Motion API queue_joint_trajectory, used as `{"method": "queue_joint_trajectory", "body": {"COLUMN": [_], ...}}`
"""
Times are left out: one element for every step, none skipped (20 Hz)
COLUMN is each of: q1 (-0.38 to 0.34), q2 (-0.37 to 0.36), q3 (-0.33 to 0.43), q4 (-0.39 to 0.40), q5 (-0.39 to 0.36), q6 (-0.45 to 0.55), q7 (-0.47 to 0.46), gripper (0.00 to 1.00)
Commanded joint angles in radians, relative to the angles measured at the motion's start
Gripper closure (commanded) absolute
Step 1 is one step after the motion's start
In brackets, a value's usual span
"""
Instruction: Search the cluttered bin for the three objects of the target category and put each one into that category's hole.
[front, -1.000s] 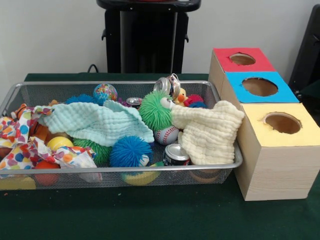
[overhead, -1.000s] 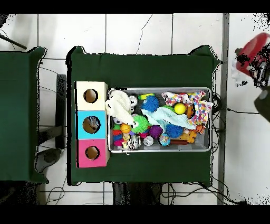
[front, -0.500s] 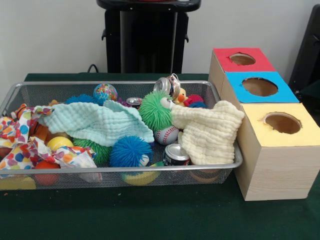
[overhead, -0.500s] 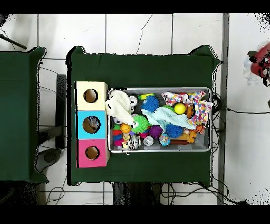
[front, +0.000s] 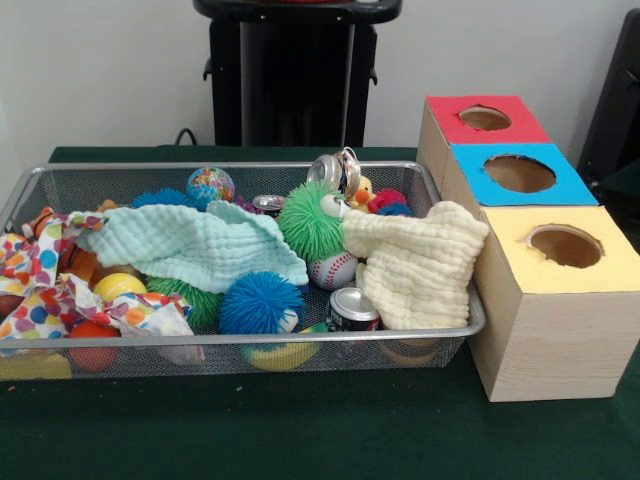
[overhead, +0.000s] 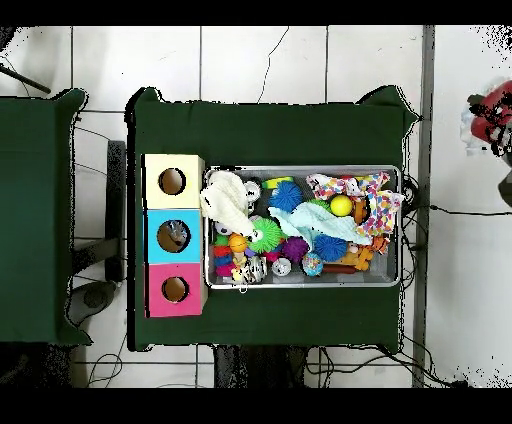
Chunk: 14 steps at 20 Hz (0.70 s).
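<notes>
A wire mesh bin (front: 240, 340) (overhead: 300, 169) holds mixed clutter. A mint cloth (front: 190, 245) and a cream cloth (front: 415, 262) lie over part of it, and a polka-dot cloth (front: 40, 290) fills the left end. On show are a green fuzzy ball (front: 310, 220), a blue spiky ball (front: 260, 302), a baseball (front: 333, 270), a globe ball (front: 210, 184) and metal cans (front: 353, 307) (front: 330, 170). Beside the bin stand a red box (front: 485, 135) (overhead: 175, 305), a blue box (front: 520, 195) (overhead: 150, 236) and a yellow box (front: 590, 275) (overhead: 172, 162), each with a round hole on top. No gripper shows in either view.
Dark green cloth (front: 300, 430) covers the table. A second green table (overhead: 35, 220) stands apart in the overhead view. A red and dark shape (overhead: 490, 108) sits off the table at that view's right edge; I cannot tell what it is.
The red shape at the overhead view's right edge has shifted and shrunk toward the edge. Nothing in the bin or at the boxes has moved.
</notes>
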Motion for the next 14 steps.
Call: {"method": "queue_joint_trajectory", "body": {"q1": [-0.021, -0.025, -0.027, -0.029, -0.032, -0.037, -0.04, -0.042, -0.045, -0.05, -0.054, -0.058, -0.06, -0.063], "q2": [0.047, 0.048, 0.049, 0.05, 0.051, 0.051, 0.052, 0.053, 0.055, 0.053, 0.053, 0.054, 0.055, 0.056], "q3": [0.078, 0.082, 0.084, 0.088, 0.091, 0.095, 0.099, 0.102, 0.107, 0.111, 0.116, 0.12, 0.123, 0.126], "q4": [0.18, 0.186, 0.19, 0.193, 0.197, 0.208, 0.212, 0.215, 0.217, 0.225, 0.23, 0.235, 0.237, 0.242], "q5": [-0.003, -0.002, -0.002, -0.003, -0.005, -0.004, -0.006, -0.008, -0.009, -0.008, -0.01, -0.011, -0.013, -0.014], "q6": [-0.051, -0.058, -0.065, -0.068, -0.071, -0.087, -0.093, -0.097, -0.1, -0.105, -0.113, -0.121, -0.124, -0.127], "q7": [-0.325, -0.326, -0.321, -0.325, -0.325, -0.323, -0.325, -0.322, -0.323, -0.32, -0.317, -0.314, -0.313, -0.314], "gripper": [1.0, 1.0, 1.0, 1.0, 1.0, 1.0, 1.0, 1.0, 1.0, 1.0, 1.0, 1.0, 1.0, 1.0]}}
